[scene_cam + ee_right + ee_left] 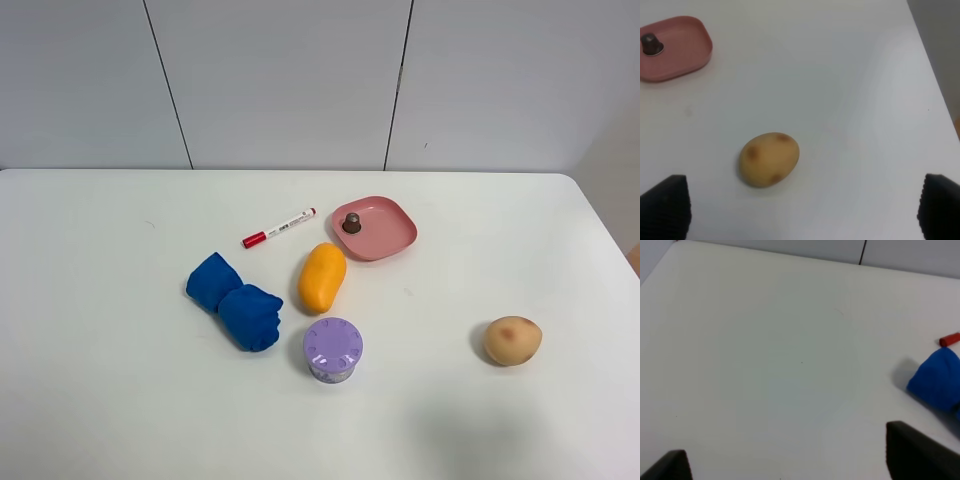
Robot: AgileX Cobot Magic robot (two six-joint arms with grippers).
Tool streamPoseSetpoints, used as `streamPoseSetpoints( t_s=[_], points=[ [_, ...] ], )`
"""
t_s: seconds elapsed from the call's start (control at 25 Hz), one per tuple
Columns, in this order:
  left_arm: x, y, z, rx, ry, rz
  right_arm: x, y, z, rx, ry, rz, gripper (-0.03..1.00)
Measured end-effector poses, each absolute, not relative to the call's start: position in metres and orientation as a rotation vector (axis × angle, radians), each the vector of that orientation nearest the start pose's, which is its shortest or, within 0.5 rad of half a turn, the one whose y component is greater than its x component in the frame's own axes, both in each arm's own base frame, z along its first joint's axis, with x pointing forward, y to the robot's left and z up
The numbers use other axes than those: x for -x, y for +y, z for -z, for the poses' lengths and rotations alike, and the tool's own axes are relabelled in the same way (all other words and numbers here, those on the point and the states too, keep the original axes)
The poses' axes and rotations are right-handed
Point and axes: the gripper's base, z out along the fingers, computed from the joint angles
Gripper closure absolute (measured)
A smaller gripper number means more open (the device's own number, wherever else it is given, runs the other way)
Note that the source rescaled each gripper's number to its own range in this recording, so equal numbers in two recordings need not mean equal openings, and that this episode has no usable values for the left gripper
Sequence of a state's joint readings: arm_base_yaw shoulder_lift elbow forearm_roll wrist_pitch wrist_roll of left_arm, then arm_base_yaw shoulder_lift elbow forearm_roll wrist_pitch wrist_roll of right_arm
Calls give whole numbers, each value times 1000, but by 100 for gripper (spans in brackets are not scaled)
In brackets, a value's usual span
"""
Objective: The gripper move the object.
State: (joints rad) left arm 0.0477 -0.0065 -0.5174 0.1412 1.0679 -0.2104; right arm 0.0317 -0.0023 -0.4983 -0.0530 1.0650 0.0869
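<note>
On the white table lie a tan potato, an orange mango-shaped fruit, a blue beanbag, a purple round container, a red-capped marker and a pink tray holding a small brown piece. Neither arm shows in the high view. In the right wrist view my right gripper is open, its fingertips wide apart, with the potato just ahead of it. In the left wrist view my left gripper is open and empty over bare table, the beanbag off to one side.
The pink tray with the brown piece also shows in the right wrist view, beyond the potato. The marker's red cap shows in the left wrist view. A panelled wall stands behind the table. The table's right edge is near the potato.
</note>
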Motion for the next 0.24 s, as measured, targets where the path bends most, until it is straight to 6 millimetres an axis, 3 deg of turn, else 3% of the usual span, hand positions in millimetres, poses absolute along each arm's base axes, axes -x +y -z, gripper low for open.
streamPoseSetpoints(
  t_s=[0.24],
  points=[
    [9,11,-282,269,2002,-65,5,-4,-277,-59,2046,-10,7]
  ],
)
